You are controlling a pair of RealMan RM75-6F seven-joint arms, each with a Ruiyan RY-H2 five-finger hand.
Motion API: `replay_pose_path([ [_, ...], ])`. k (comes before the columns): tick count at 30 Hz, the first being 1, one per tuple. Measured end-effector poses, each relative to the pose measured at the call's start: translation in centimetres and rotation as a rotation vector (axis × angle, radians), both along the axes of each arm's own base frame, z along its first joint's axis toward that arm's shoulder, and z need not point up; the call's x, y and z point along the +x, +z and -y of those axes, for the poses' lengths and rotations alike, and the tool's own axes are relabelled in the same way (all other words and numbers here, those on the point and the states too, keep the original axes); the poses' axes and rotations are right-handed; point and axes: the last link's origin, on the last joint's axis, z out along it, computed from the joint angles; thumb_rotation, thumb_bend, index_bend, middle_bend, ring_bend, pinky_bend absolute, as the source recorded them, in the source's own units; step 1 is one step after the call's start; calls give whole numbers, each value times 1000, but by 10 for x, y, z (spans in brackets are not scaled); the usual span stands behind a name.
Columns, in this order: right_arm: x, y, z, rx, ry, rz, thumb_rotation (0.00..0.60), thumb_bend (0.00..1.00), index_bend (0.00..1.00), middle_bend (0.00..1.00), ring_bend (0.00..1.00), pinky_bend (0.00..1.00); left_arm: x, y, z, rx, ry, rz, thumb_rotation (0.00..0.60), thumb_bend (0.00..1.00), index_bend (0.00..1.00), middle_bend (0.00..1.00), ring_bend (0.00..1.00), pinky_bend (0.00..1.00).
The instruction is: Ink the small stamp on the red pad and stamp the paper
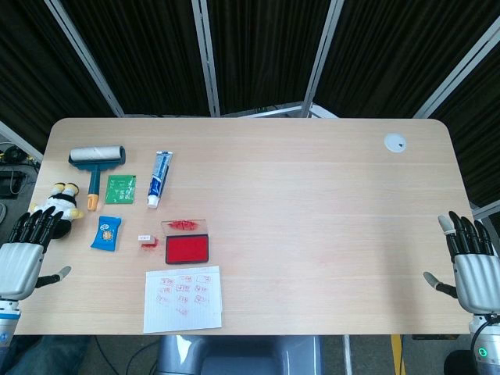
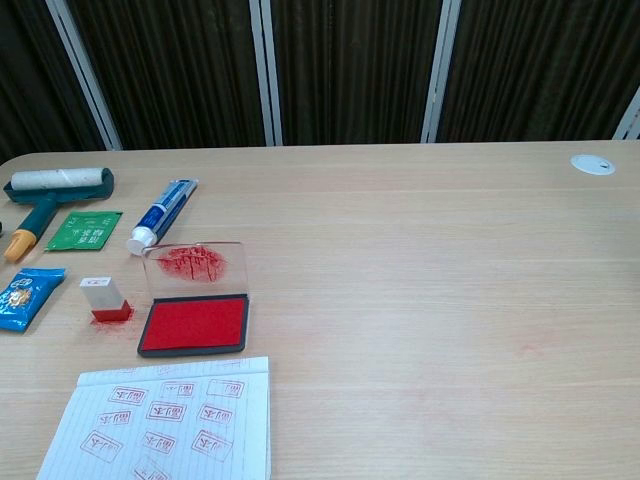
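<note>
The small stamp (image 2: 104,298) (image 1: 145,239) stands upright on the table, white on top and red at its base, just left of the red ink pad (image 2: 195,324) (image 1: 187,249). The pad's clear lid (image 2: 194,263) lies open behind it, smeared with red. The paper (image 2: 165,422) (image 1: 183,298), bearing several red stamp marks, lies in front of the pad at the table's near edge. My left hand (image 1: 23,254) hovers open at the table's left edge, far from the stamp. My right hand (image 1: 469,262) is open at the right edge. Neither hand shows in the chest view.
At the back left lie a lint roller (image 1: 95,162), a green packet (image 1: 120,188), a toothpaste tube (image 1: 159,178), a blue snack packet (image 1: 106,232) and a plush toy (image 1: 59,200). A white round cap (image 1: 394,142) sits at the back right.
</note>
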Motion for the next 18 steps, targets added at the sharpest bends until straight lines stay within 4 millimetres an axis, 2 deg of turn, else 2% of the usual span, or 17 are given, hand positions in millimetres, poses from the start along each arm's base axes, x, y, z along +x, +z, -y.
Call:
replay_pose_path([
  [1, 0, 0, 0, 1, -1, -1, 600, 0, 0, 0, 0, 0, 0, 0, 0, 1, 0, -2, 600, 0, 0, 0, 0, 4],
  [3, -1, -1, 0, 3, -1, -3, 600, 0, 0, 0, 0, 0, 0, 1, 0, 5, -3, -8, 600, 0, 0, 0, 4, 90],
  [4, -1, -1, 0, 3, -1, -5, 600, 0, 0, 0, 0, 0, 0, 1, 0, 6, -4, -11, 600, 0, 0, 0, 40, 199],
  [5, -1, -1, 0, 4, -1, -7, 600, 0, 0, 0, 0, 0, 0, 1, 0, 7, -6, -15, 600, 0, 0, 0, 113, 338],
  [6, -1, -2, 0, 6, 0, -9, 600, 0, 0, 0, 0, 0, 0, 1, 0, 8, -7, -18, 600, 0, 0, 0, 186, 431],
  [8, -1, -2, 0, 9, 0, -11, 600, 0, 0, 0, 0, 0, 0, -1, 0, 4, -8, -20, 600, 0, 0, 0, 419, 638],
  [11, 1, -3, 0, 9, 3, -5, 600, 0, 0, 0, 0, 0, 0, -6, -2, -11, -12, -23, 600, 0, 0, 0, 609, 757],
  [14, 3, -2, 1, 8, 6, 1, 600, 0, 0, 0, 0, 0, 0, -18, -7, -44, 1, -22, 600, 0, 0, 0, 722, 837],
  [18, 1, -2, 1, 13, -3, -1, 600, 0, 0, 0, 0, 0, 5, -44, -20, -101, 21, 12, 600, 13, 0, 0, 785, 881],
])
